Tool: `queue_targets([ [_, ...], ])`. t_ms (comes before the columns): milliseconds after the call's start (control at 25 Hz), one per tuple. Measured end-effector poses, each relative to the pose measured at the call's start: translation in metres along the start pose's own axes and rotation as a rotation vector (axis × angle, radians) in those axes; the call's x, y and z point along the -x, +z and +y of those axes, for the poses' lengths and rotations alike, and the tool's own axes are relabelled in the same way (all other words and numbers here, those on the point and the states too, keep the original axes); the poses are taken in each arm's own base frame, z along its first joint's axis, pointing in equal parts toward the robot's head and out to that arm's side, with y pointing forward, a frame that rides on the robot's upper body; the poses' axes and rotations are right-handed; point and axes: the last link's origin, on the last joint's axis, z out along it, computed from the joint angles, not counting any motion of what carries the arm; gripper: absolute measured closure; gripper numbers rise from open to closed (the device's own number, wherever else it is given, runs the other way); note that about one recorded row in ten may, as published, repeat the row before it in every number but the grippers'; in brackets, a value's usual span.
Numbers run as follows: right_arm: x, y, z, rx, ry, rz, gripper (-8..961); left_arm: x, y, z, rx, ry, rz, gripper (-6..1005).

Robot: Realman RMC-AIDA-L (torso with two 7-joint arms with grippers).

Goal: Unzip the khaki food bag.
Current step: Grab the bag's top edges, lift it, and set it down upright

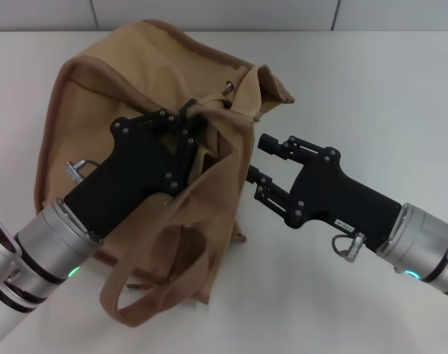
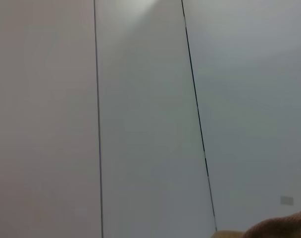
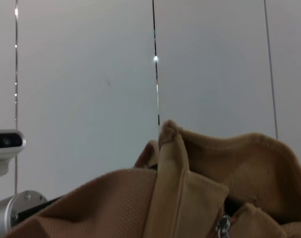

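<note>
On the white table [image 1: 371, 88] the khaki food bag [image 1: 135, 88] slumps. My left end effector [image 1: 187, 136] is clenched on its top fabric; my right end effector [image 1: 257, 158], spread wide, sits just beside, farther from the zipper pull [image 3: 223, 225].

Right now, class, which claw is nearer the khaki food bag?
Left. The left claw is on the khaki food bag, gripping its top fabric; the right claw is open beside the bag's right edge.

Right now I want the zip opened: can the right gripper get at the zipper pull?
Probably yes. The right gripper hangs open beside the khaki food bag, with nothing between them. The zipper pull lies exposed, and the left gripper holds the fabric at the bag's top.
</note>
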Motion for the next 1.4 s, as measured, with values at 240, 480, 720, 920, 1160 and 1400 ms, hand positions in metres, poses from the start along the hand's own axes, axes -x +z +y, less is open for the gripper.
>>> queue_targets([
  [240,0.0,0.006,0.002,-0.025,-0.015,-0.01,509,0.001,0.0,0.001,0.0,-0.005,-0.003,956],
  [480,-0.003,0.011,0.002,-0.021,-0.024,0.016,728,0.001,0.002,0.002,0.002,-0.01,-0.006,956],
  [720,-0.003,0.014,0.008,-0.015,-0.061,0.008,832,0.003,0.003,0.002,0.001,-0.014,-0.017,956],
  [920,-0.003,0.014,0.008,-0.015,-0.062,0.007,868,0.004,0.003,0.004,-0.001,-0.02,-0.021,956],
  [1160,-0.003,0.012,0.006,-0.042,-0.055,-0.001,926,0.005,0.003,0.004,-0.001,-0.023,-0.029,955],
  [1400,-0.003,0.012,0.006,-0.049,-0.053,-0.001,951,0.004,0.003,0.004,-0.005,-0.023,-0.022,951],
])
